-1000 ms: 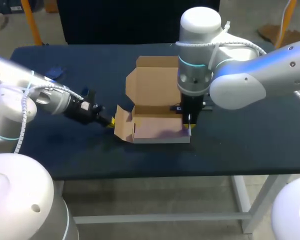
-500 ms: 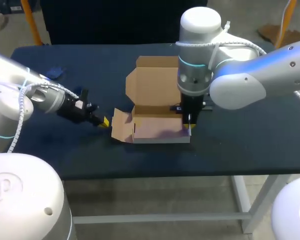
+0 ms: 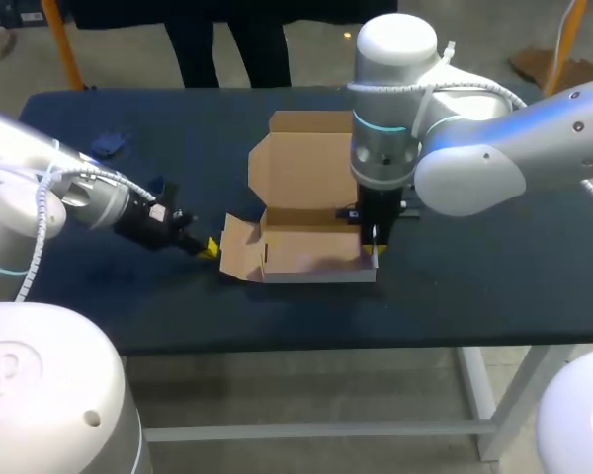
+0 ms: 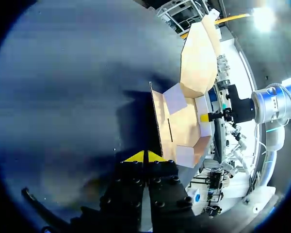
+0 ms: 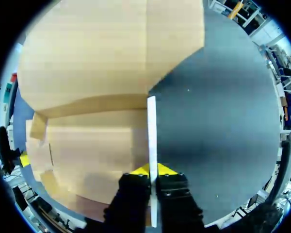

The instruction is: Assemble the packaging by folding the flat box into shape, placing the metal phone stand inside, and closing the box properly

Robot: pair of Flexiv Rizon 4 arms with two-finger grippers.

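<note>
- Cardboard box sits in the middle of the head view on the dark table. Its tray is half formed, and its lid panel lies open toward the upper middle.
- Right gripper comes straight down at the tray's right side and pinches the upright side wall between its yellow tips. The wall shows as a thin pale edge.
- Left gripper has its tips pressed together on nothing, just beside the left side flap, which leans outward at centre-left of the head view.
- Step in hand, as I judge it, is raising that flap to finish the tray. Doing it well likely means pushing with the closed tips low on the flap's outer face, close to the crease. The right pinch can anchor the box so it does not slide.
- Cardboard looks thin, matt and tan, with crisp scored folds and small tuck tabs. It should bend readily at creases and buckle if pushed mid-panel.
- Table covering is dark blue and cloth-like, and probably offers some grip.
- Metal phone stand cannot be made out in any view. One small blue object lies at the upper left, too small to identify.
</note>
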